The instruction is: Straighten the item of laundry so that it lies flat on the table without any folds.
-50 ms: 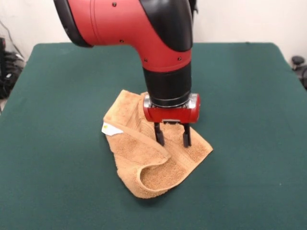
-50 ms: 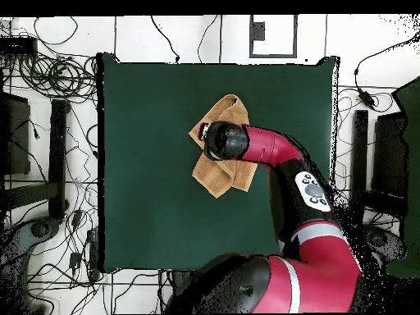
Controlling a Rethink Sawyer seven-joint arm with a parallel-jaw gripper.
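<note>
Near the middle of the table lies the towel, still rumpled: one edge is folded over into a raised loop at its near side, and a small white tag shows at one edge. Above it the gripper points straight down, fingers spread apart, tips touching or just over the cloth, pinching nothing. From overhead, the arm hides part of the towel.

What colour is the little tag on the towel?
White, with a hint of yellow at one end; the tag on the towel shows best in the front view.
</note>
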